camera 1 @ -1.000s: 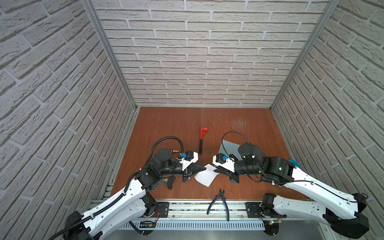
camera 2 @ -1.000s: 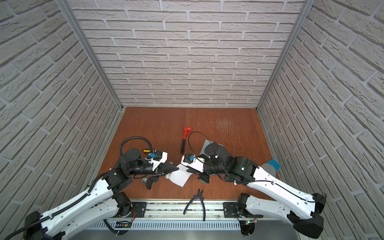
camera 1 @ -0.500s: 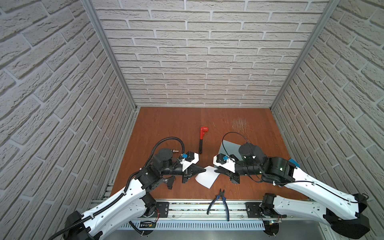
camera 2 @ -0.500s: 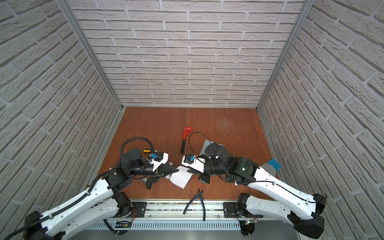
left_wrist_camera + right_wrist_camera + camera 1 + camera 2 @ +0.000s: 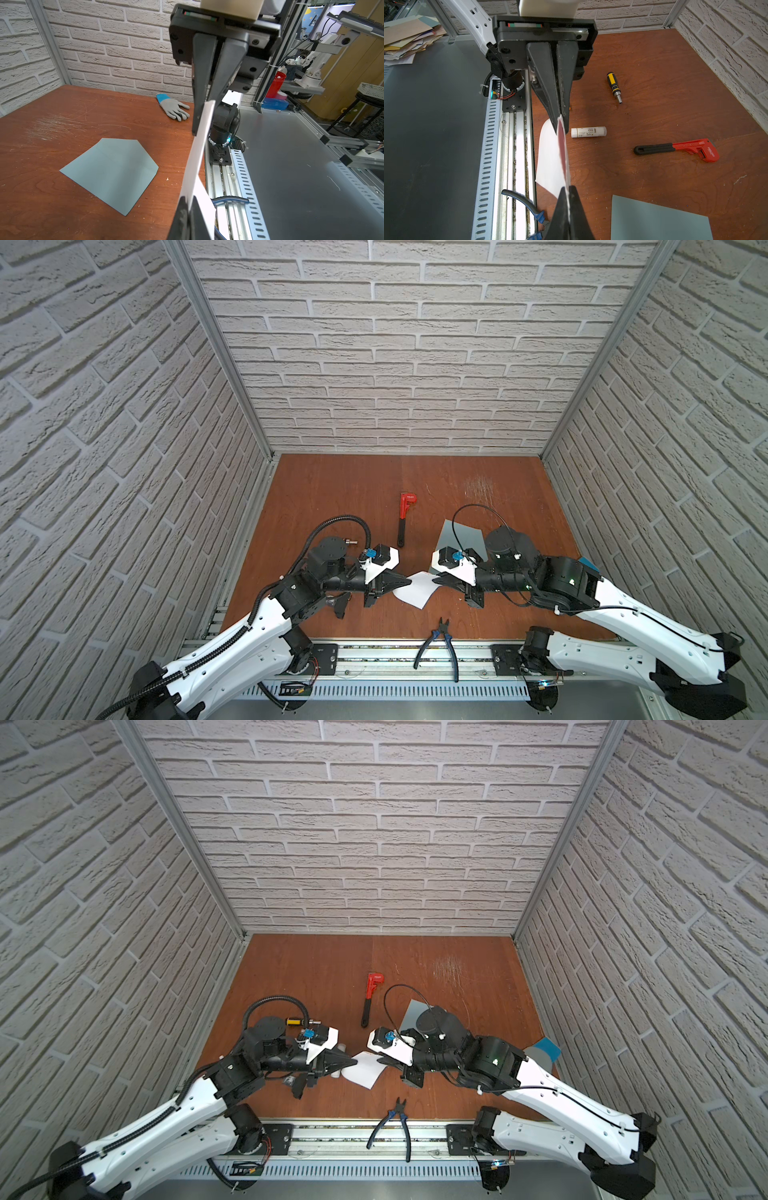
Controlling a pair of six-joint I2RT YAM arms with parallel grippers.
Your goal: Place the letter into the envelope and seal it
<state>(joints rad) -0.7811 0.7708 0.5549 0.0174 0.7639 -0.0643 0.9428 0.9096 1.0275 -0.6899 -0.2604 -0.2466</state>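
Note:
The letter [image 5: 415,590], a white card with a red side, hangs in the air over the table's front middle, held at opposite edges by both grippers. My left gripper [image 5: 408,581] is shut on its left edge, and the left wrist view shows the jaws pinched on the white card [image 5: 197,155]. My right gripper [image 5: 435,580] is shut on the right edge, with the card [image 5: 550,158] caught between its tips [image 5: 568,191]. The light blue-grey envelope [image 5: 112,172] lies flat on the table with its flap open, partly hidden under my right arm in both top views [image 5: 461,533].
A red wrench [image 5: 405,516] lies behind the grippers. Blue-handled pliers [image 5: 440,639] sit on the front rail. A white glue stick [image 5: 588,132] and a yellow-black screwdriver [image 5: 613,87] lie under my left arm. A grey glove [image 5: 174,108] lies at the right wall.

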